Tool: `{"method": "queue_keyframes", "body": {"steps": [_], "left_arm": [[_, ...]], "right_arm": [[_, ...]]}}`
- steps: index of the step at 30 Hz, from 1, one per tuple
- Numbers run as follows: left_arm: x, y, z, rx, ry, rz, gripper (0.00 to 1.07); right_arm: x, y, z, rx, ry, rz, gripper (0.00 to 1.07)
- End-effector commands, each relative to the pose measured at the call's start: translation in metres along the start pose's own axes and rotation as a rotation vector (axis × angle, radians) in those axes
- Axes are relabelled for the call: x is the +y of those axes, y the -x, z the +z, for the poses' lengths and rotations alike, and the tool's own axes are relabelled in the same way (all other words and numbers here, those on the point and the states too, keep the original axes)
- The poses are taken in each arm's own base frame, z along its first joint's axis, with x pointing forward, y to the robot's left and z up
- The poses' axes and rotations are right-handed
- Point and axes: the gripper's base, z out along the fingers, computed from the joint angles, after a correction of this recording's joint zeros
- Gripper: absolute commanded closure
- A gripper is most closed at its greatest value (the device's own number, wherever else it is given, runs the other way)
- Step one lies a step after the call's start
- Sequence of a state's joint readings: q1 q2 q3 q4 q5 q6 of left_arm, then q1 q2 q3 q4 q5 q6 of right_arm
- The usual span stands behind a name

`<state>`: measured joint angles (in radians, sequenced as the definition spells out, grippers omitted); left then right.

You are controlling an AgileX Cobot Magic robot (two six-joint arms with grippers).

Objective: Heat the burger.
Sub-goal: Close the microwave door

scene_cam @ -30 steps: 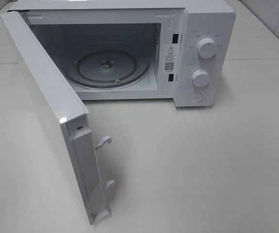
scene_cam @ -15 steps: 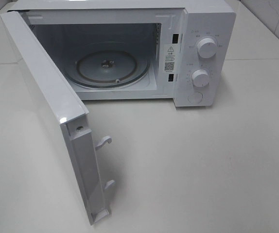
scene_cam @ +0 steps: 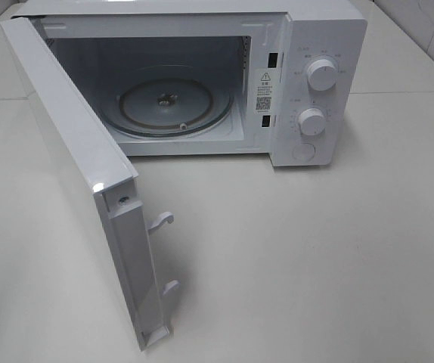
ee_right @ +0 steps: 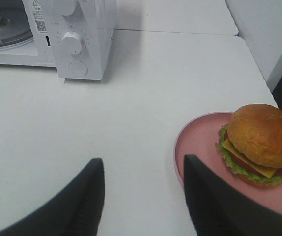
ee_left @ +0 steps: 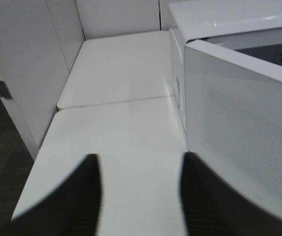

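Observation:
The burger (ee_right: 261, 142), with a glossy brown bun, green lettuce and yellow cheese, sits on a round pink plate (ee_right: 197, 142) on the white table, seen only in the right wrist view. My right gripper (ee_right: 143, 196) hovers over the bare table beside the plate, open and empty. The white microwave (scene_cam: 308, 76) stands at the back with its door (scene_cam: 88, 174) swung wide open and its glass turntable (scene_cam: 168, 106) bare. My left gripper (ee_left: 140, 196) is open and empty over the table, close to the outer face of the door (ee_left: 239, 123). Neither arm shows in the exterior high view.
Two round knobs (scene_cam: 321, 74) and a button are on the microwave's right-hand panel. The open door juts forward across the left part of the table (scene_cam: 315, 265). White walls border the table in the left wrist view.

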<state>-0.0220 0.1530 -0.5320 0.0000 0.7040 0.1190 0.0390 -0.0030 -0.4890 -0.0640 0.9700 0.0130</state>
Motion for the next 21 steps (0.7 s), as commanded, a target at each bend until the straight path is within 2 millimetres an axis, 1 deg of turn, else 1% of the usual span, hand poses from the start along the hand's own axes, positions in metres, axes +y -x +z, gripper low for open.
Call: {"method": "queue_keyframes", "body": {"steps": [1,2,3,4,5,7,8,9,10,13,15,18,20,21], "left_arm": [[0.001,0.008,0.023,-0.097,0.011,0.025,1.07],[0.001,0.008,0.023,-0.097,0.011,0.025,1.07],[0.0,0.007,0.035,-0.132,0.013,0.017,1.07],[0.0,0.005,0.04,-0.146,0.011,0.008,1.07],[0.0,0.005,0.04,-0.146,0.011,0.008,1.07],[-0.002,-0.007,0.066,-0.193,0.009,-0.049,1.07],[-0.002,-0.007,0.066,-0.193,0.009,-0.049,1.07],[-0.002,-0.01,0.072,-0.202,0.013,-0.057,1.07],[-0.002,-0.017,0.084,-0.218,0.023,-0.072,1.07],[-0.001,-0.018,0.088,-0.223,0.027,-0.078,1.07],[0.0,-0.022,0.106,-0.246,0.045,-0.127,1.07],[0.0,-0.022,0.112,-0.244,0.048,-0.131,1.07],[0.0,-0.025,0.133,-0.234,0.049,-0.105,1.07],[0.0,-0.025,0.133,-0.234,0.049,-0.105,1.07]], "right_arm": [[0.0,-0.001,-0.004,-0.037,0.001,0.007,0.56],[0.0,-0.001,-0.004,-0.037,0.001,0.007,0.56],[0.0,-0.001,-0.004,-0.037,0.001,0.007,0.56],[0.0,-0.001,-0.004,-0.037,0.001,0.007,0.56],[0.0,-0.001,-0.004,-0.037,0.001,0.007,0.56],[0.0,-0.001,-0.004,-0.037,0.001,0.007,0.56],[0.0,-0.001,-0.004,-0.037,0.001,0.007,0.56],[0.0,-0.001,-0.004,-0.037,0.001,0.007,0.56],[0.0,-0.001,-0.004,-0.037,0.001,0.007,0.56],[0.0,-0.001,-0.004,-0.037,0.001,0.007,0.56],[0.0,-0.001,-0.004,-0.037,0.001,0.007,0.56],[0.0,-0.001,-0.004,-0.037,0.001,0.007,0.56],[0.0,-0.001,-0.004,-0.037,0.001,0.007,0.56],[0.0,-0.001,-0.004,-0.037,0.001,0.007,0.56]]}}
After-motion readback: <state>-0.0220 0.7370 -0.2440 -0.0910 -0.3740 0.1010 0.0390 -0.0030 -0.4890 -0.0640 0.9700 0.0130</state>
